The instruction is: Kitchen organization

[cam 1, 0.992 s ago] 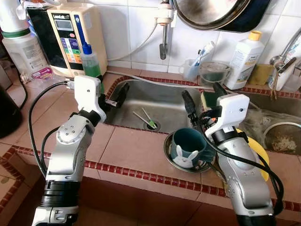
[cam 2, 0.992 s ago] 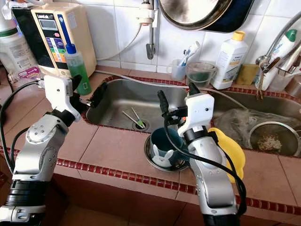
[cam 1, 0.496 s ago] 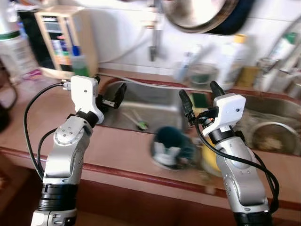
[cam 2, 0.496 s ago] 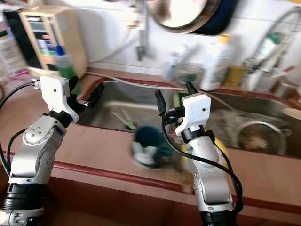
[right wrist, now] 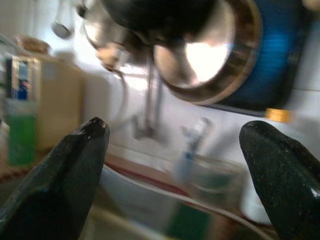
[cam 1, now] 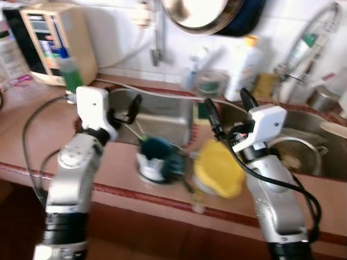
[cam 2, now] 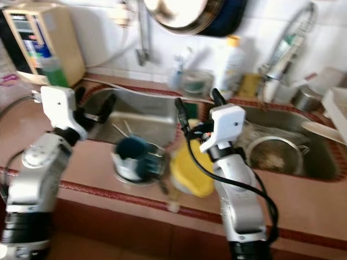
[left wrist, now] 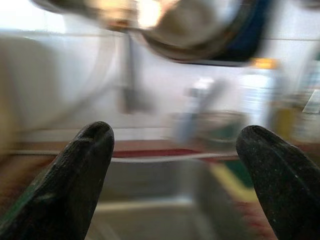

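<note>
Since a second ago the head camera has swung toward the robot's right, so the whole scene sits further left and is blurred, and more of the right-hand basin and the yellow item now show; both arms hold much the same raised pose as before. Terracotta tile counter [cam 1: 122,179] with a dark red trim edge runs across the front, backed by a white tiled wall where a large steel pan [cam 1: 200,13] hangs beside a tap [cam 1: 156,40]. At the far left stands a beige water-filter unit [cam 1: 51,40] with a green soap bottle [cam 1: 70,73] in front of it; a white bottle [cam 1: 242,67] with a yellow cap stands behind the steel sink [cam 1: 162,116]. The left gripper [cam 1: 122,111] hovers over the sink's near left edge, fingers spread wide with nothing between them. The right gripper [cam 1: 227,111] hangs above the divider between the two basins, fingers likewise wide apart and empty. On the counter's front strip, below and between the two grippers, a teal mug [cam 1: 160,154] sits in a shallow metal dish [cam 1: 157,172]; just to its right lies a yellow plastic item [cam 1: 219,169], under the right gripper. In the right basin a round metal strainer [cam 1: 295,154] holds pale scraps.
</note>
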Robot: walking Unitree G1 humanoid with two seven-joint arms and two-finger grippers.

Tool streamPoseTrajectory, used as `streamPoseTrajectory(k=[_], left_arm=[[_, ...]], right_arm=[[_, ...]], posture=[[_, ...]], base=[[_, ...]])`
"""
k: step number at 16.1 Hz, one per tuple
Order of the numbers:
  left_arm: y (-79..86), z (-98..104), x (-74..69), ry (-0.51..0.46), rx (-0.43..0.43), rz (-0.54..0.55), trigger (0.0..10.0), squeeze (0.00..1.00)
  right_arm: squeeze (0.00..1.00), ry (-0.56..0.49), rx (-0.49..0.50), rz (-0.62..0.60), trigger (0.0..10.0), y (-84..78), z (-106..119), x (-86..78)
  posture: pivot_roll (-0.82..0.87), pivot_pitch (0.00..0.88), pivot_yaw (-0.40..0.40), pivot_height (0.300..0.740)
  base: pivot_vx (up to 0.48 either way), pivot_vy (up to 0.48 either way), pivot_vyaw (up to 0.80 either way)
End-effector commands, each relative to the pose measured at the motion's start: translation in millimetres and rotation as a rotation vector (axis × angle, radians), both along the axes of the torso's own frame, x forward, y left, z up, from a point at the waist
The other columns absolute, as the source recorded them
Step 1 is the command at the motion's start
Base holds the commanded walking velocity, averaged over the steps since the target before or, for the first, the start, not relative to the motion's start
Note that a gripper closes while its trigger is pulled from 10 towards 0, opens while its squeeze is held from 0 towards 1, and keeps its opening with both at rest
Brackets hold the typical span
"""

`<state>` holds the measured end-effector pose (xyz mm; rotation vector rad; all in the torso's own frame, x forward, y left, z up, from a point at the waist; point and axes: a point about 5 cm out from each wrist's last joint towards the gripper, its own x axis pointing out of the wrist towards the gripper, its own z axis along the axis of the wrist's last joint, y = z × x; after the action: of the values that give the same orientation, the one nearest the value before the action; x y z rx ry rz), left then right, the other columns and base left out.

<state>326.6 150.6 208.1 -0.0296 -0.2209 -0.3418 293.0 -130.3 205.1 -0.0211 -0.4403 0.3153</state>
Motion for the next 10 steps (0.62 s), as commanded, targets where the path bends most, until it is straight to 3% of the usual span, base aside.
streamPoseTrajectory(k=[1, 6, 10], left_arm=[[0.8, 4, 0.3, -0.003, 0.014, -0.004, 10.0, 0.0], [14.3, 10, 3.5, 0.056, 0.099, -0.006, 10.0, 0.0], [28.2, 27, -1.2, 0.093, 0.192, -0.079, 10.0, 0.0]], right_arm=[[0.0, -0.013, 0.019, -0.005, 10.0, -1.5, 4, 0.9], [0.0, 0.009, -0.008, 0.042, 10.0, -2.9, 1, -2.8], [0.0, 0.101, -0.05, 0.148, 10.0, -0.1, -12, -20.9]], posture=[[-0.15, 0.0, 0.003, 0.74], [-0.16, 0.0, 0.003, 0.74], [-0.16, 0.002, 0.008, 0.74]], base=[[0.0, 0.0, 0.0], [0.0, 0.0, 0.0], [0.0, 0.0, 0.0]])
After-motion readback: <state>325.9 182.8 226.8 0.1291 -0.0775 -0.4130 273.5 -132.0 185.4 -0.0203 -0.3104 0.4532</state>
